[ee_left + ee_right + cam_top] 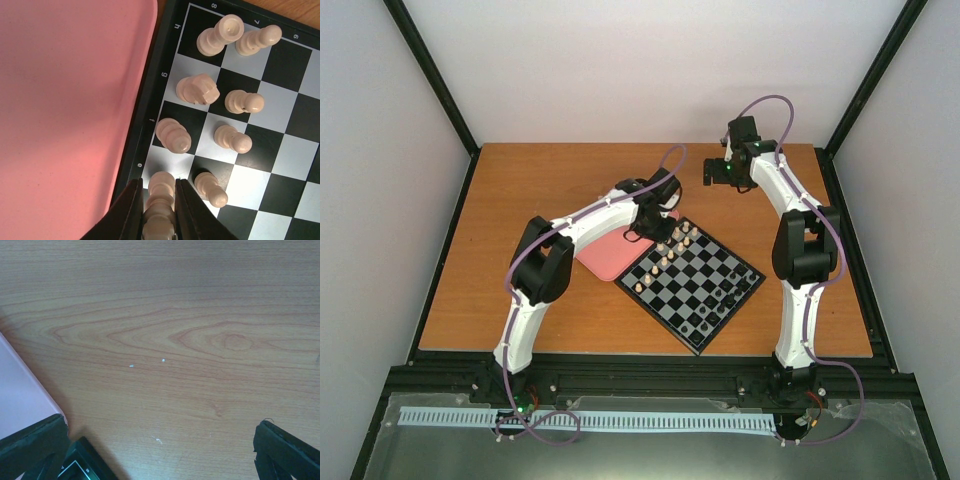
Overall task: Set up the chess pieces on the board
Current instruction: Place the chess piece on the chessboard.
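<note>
The board lies turned like a diamond at the table's middle. Several cream chess pieces stand along its upper left edge, and black pieces stand along its lower right edge. My left gripper hangs over the board's upper left edge. In the left wrist view it is shut on a cream chess piece whose base rests at the board's edge square in file e. Several cream pieces stand in two rows beyond it. My right gripper is open and empty, above bare wood behind the board.
A pink rounded tray lies against the board's upper left edge; it fills the left of the left wrist view. The right wrist view shows wood, the tray's corner and the board's corner.
</note>
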You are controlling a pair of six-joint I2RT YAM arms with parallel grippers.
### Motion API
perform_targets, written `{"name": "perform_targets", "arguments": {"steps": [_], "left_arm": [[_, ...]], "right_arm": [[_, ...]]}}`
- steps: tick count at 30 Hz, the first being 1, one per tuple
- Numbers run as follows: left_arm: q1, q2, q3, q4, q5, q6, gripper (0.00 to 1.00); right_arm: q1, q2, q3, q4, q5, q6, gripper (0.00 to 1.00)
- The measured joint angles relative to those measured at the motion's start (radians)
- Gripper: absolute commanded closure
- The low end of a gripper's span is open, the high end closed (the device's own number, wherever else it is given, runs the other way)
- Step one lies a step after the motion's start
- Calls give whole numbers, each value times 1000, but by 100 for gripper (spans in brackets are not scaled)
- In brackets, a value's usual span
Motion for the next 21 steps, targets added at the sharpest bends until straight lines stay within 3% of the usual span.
{"name": "perform_targets", "arguments": {"steps": [21], "left_arm": [[-8, 7, -21, 16, -3, -6, 80]], "right_arm": [[0, 0, -7, 2, -18, 0, 0]]}}
